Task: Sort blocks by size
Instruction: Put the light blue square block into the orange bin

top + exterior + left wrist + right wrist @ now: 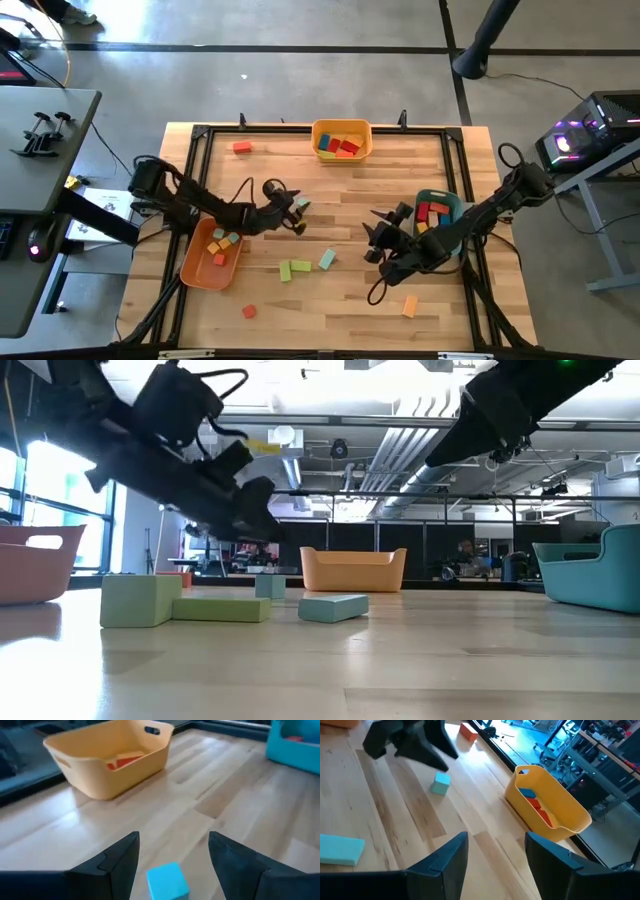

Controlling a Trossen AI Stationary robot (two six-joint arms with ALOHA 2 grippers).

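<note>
Below and beyond my left gripper's [172, 857] parted fingers, a teal cube [167, 881] sits on the table [210, 800], ungrasped.

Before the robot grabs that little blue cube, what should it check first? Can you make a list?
1. Left gripper fingers open: ok.
2. Small teal cube sits between those fingers: not yet.
3. Fingers low enough around the cube: not yet.
4. Right gripper empty and away from the cube: ok.
5. Orange tray has room for another block: ok.
6. Which tray this size belongs in: cannot tell.
</note>
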